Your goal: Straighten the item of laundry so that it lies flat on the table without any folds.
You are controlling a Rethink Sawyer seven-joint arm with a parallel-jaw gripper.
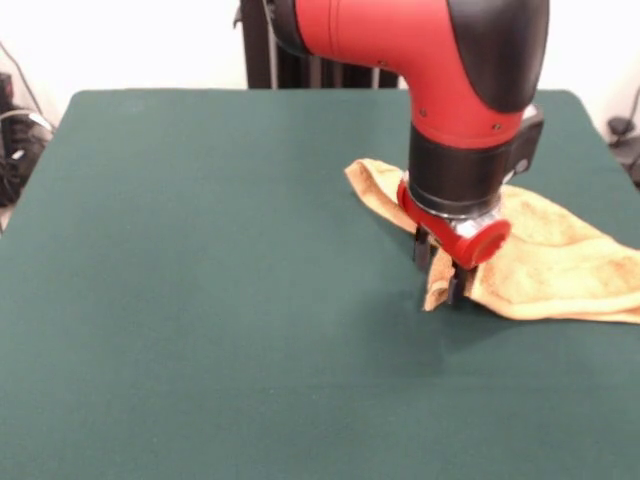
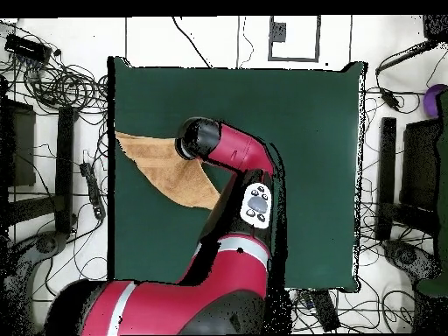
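The item of laundry [image 1: 560, 255] is a golden-tan towel lying crumpled and folded on the right side of the dark green table [image 1: 200, 260]. It runs off the picture's right edge. My gripper [image 1: 440, 268] stands at the towel's near left corner. Its black fingers [image 1: 457, 283] are pressed down to the cloth, with a raised tan fold between them. In the overhead view the towel [image 2: 162, 166] forms a long triangle by the left edge of the table [image 2: 306, 131]. The arm's red and black wrist [image 2: 199, 138] covers the gripper there.
Green felt stretches wide to the left of the towel in the front view. In the overhead view cables [image 2: 61, 83] and dark stands [image 2: 385, 175] crowd the floor around the table, and the arm's bulk [image 2: 219, 280] covers the table's bottom edge.
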